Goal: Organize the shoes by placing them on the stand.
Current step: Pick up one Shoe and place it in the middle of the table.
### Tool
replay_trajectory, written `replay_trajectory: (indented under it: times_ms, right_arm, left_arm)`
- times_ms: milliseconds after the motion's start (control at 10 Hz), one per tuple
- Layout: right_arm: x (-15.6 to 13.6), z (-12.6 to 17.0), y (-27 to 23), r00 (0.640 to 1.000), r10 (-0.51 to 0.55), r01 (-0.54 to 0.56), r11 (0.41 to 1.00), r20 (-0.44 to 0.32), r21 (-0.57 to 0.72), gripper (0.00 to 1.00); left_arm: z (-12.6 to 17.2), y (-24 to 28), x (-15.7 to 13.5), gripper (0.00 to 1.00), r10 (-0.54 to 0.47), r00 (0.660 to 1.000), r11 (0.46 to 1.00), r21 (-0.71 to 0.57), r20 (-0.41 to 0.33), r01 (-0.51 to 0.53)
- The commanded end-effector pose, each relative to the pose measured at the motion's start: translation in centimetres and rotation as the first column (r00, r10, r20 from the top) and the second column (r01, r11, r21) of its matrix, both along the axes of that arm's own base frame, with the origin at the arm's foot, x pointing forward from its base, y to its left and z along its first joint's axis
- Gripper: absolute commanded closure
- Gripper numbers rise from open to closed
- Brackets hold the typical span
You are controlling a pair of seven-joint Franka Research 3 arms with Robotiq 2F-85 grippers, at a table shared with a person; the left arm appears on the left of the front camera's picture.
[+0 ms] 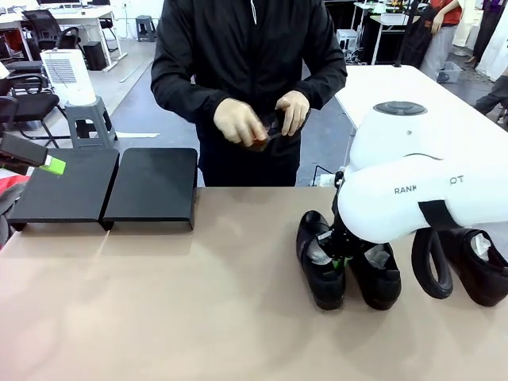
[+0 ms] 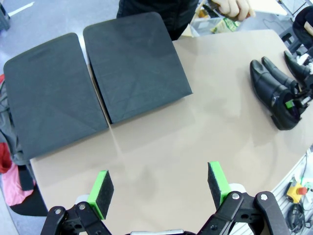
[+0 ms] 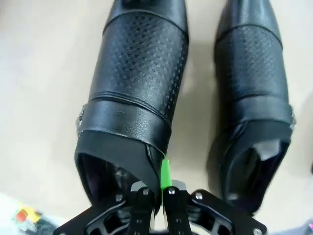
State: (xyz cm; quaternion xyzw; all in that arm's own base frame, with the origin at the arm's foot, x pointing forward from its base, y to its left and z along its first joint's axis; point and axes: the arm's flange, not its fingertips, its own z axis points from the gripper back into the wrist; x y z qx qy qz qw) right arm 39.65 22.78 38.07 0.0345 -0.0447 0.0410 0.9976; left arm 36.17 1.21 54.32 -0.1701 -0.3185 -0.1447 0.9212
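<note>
- Right tool (image 3: 159, 193) pinched tight on collar of one shoe (image 3: 137, 88), right half of worktop (image 1: 198, 317).
- Left tool (image 2: 161, 188) wide, empty.
- Lift straight up, clear neighbour shoe (image 3: 254, 83); stand (image 1: 151, 186) at far-left corner.

White arm, black jaws, green pads.
The right arm (image 1: 421, 190) has rounded glossy white shells, grey lettering, a round grey cap (image 1: 399, 108), a black strap and a looped black cable (image 1: 418, 270). The left jaws are black linkages with silver screws and green pads (image 2: 218, 182).
</note>
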Motion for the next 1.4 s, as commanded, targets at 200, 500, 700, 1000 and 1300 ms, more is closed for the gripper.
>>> replay_trajectory:
  times_ms: [200, 500, 700, 1000, 1300]
  right_arm:
    - [-9.0, 5.9, 5.1, 0.990, 0.107, -0.119, 0.981, 0.090, 0.150, 1.00]
    - [-10.0, 2.7, 10.8, 0.994, 0.099, -0.108, 0.974, 0.053, 0.198, 1.00]
    - [-9.6, 1.4, 13.6, 0.996, 0.040, -0.056, 0.972, 0.074, 0.227, 1.00]
    - [-8.3, -0.8, 16.7, 0.997, -0.064, 0.072, 0.976, -0.042, 0.206, 1.00]
    - [-6.9, -3.7, 17.4, 0.995, -0.080, 0.091, 0.978, -0.061, 0.186, 1.00]
  left_arm:
    - [0.0, 0.2, 0.0, 0.00, -0.012, 1.000, 1.000, -0.011, 0.005, 0.012]
    - [0.0, 0.2, 0.0, 0.00, -0.012, 1.000, 1.000, -0.011, 0.005, 0.012]
    - [0.0, 0.2, 0.0, 0.00, -0.012, 1.000, 1.000, -0.011, 0.005, 0.012]
    - [0.0, 0.2, 0.0, 0.00, -0.012, 1.000, 1.000, -0.011, 0.005, 0.012]
    - [0.0, 0.2, 0.0, 0.00, -0.012, 1.000, 1.000, -0.011, 0.005, 0.012]
